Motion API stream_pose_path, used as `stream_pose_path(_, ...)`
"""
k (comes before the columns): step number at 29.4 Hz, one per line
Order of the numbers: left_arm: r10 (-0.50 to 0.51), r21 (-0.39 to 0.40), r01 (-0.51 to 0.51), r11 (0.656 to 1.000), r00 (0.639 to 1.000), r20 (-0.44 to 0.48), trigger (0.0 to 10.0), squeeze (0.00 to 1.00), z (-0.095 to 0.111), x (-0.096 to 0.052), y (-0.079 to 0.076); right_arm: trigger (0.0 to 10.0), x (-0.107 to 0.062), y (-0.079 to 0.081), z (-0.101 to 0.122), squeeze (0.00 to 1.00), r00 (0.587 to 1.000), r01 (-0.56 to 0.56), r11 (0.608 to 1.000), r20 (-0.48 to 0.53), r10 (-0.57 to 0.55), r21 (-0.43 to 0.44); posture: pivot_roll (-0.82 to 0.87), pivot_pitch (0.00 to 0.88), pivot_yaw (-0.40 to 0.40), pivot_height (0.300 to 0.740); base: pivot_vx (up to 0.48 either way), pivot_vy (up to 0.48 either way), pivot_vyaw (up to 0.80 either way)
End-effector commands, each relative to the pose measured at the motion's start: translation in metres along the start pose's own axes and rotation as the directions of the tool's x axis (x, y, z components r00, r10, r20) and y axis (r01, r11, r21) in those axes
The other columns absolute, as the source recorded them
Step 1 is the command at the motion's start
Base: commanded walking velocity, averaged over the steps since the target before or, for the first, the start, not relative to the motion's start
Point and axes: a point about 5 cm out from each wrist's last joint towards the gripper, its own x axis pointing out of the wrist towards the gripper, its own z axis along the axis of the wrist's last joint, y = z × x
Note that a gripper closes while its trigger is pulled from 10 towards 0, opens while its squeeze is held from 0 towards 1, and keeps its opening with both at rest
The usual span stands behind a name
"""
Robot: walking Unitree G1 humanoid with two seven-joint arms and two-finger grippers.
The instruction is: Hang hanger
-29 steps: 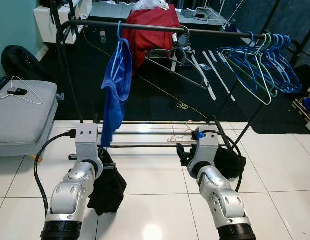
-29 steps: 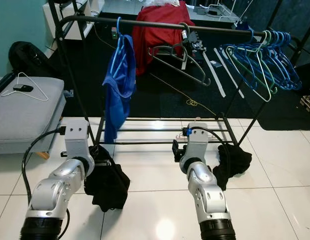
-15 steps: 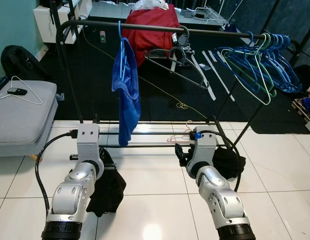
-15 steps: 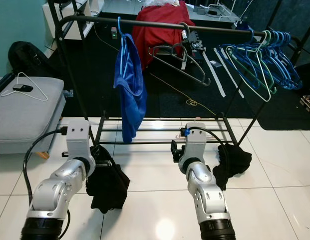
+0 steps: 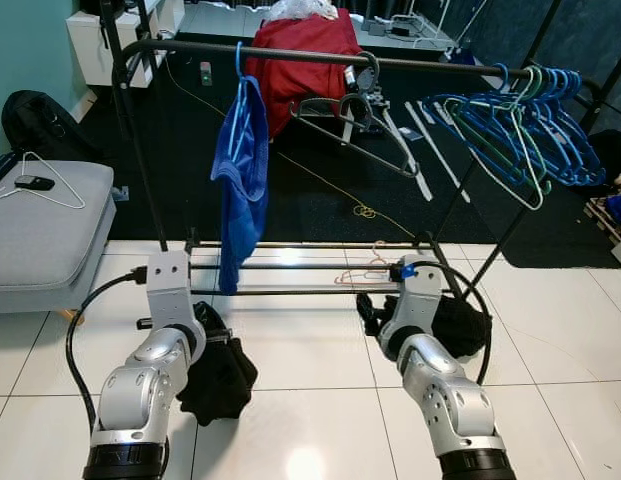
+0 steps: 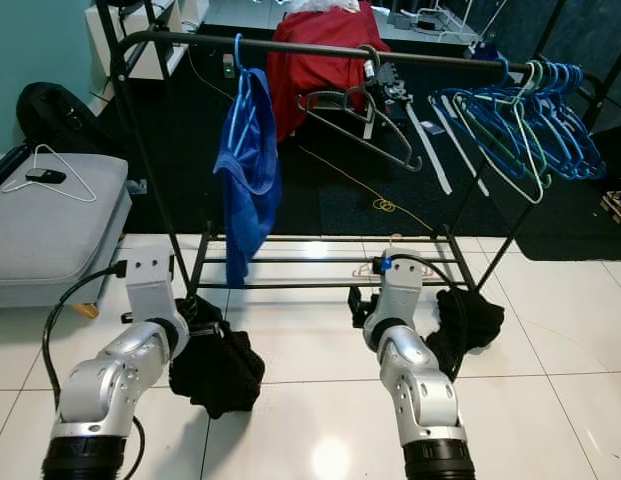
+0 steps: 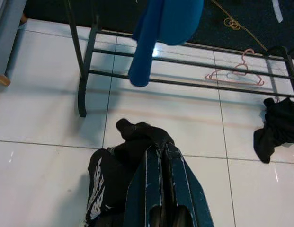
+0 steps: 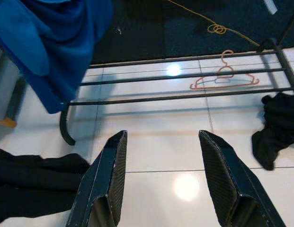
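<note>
I see the left claw [image 7: 161,189] low over the white floor tiles [image 5: 310,400], its fingers pressed together around a black garment [image 7: 120,170] that hangs from it. The right claw [image 8: 168,179] hovers above the tiles with its fingers spread and nothing between them. A blue garment [image 5: 240,190] on a blue hanger [image 5: 238,75] hangs from the black rack's top rail [image 5: 310,55]. More blue hangers [image 5: 530,120] cluster at the rail's right end. A pink hanger [image 8: 225,78] lies on the floor under the rack.

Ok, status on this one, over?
Left claw shut on black garment. Right claw open, empty. Blue garment on hanger, on rail.
</note>
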Motion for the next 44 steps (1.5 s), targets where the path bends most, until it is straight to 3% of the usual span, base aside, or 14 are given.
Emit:
stream_pose_path(1, -0.020, 0.019, 0.019, 1.000, 1.000, 0.018, 10.0, 0.00, 0.002, 0.001, -0.003, 10.0, 0.001, -0.002, -0.006, 0.00, 0.999, 0.004, 0.998, -0.042, -0.006, -0.060, 0.04, 0.185, -0.102, 0.740, 0.000, 0.000, 0.00)
stream_pose_path(10, 0.005, 0.106, -0.013, 0.994, 0.997, 0.077, 10.0, 0.00, 0.015, -0.001, 0.010, 10.0, 0.006, 0.007, 0.010, 0.00, 0.998, -0.030, 0.999, 0.048, 0.031, -0.023, -0.01, 0.193, -0.107, 0.740, 0.000, 0.000, 0.00)
stream_pose_path(17, -0.015, 0.081, 0.005, 0.997, 0.992, 0.125, 10.0, 0.00, 0.022, -0.003, 0.004, 10.0, -0.001, -0.001, 0.003, 0.00, 0.999, -0.008, 0.999, 0.047, 0.010, -0.045, -0.02, 0.205, -0.089, 0.740, 0.000, 0.000, 0.00)
stream_pose_path(24, 0.004, 0.091, -0.013, 0.996, 0.995, 0.099, 10.0, 0.00, 0.026, -0.002, -0.001, 10.0, -0.003, -0.006, 0.002, 0.00, 0.998, 0.018, 0.999, 0.056, -0.015, -0.045, -0.02, 0.204, -0.079, 0.740, 0.000, 0.000, 0.00)
stream_pose_path(30, -0.104, 0.062, 0.095, 0.994, 0.982, 0.158, 10.0, 0.00, 0.025, -0.003, -0.015, 10.0, -0.002, -0.005, 0.008, 0.00, 0.995, 0.021, 0.999, 0.095, -0.018, -0.035, -0.04, 0.211, -0.081, 0.740, 0.000, 0.000, 0.00)
stream_pose_path(36, -0.206, 0.133, 0.185, 0.974, 0.964, 0.166, 10.0, 0.00, 0.018, -0.010, -0.025, 10.0, -0.002, 0.000, 0.010, 0.00, 0.995, 0.003, 0.999, 0.098, 0.001, -0.050, -0.05, 0.210, -0.078, 0.740, 0.000, 0.000, 0.00)
stream_pose_path(39, -0.195, 0.134, 0.175, 0.975, 0.968, 0.157, 10.0, 0.00, 0.015, -0.010, -0.023, 10.0, -0.001, 0.000, 0.010, 0.00, 0.996, 0.005, 0.999, 0.093, 0.000, -0.049, -0.05, 0.212, -0.081, 0.740, 0.000, 0.000, 0.00)
stream_pose_path(42, -0.115, 0.157, 0.097, 0.983, 0.987, 0.112, 10.0, 0.00, 0.006, -0.007, -0.013, 10.0, 0.000, 0.001, 0.010, 0.00, 0.996, -0.002, 0.998, 0.089, 0.007, -0.058, -0.05, 0.210, -0.082, 0.740, 0.000, 0.000, 0.00)
stream_pose_path(44, -0.078, 0.125, 0.065, 0.990, 0.992, 0.101, 10.0, 0.00, 0.004, -0.006, -0.007, 10.0, -0.001, 0.003, 0.009, 0.00, 0.996, -0.014, 0.998, 0.085, 0.019, -0.053, -0.05, 0.206, -0.083, 0.740, 0.000, 0.000, 0.00)
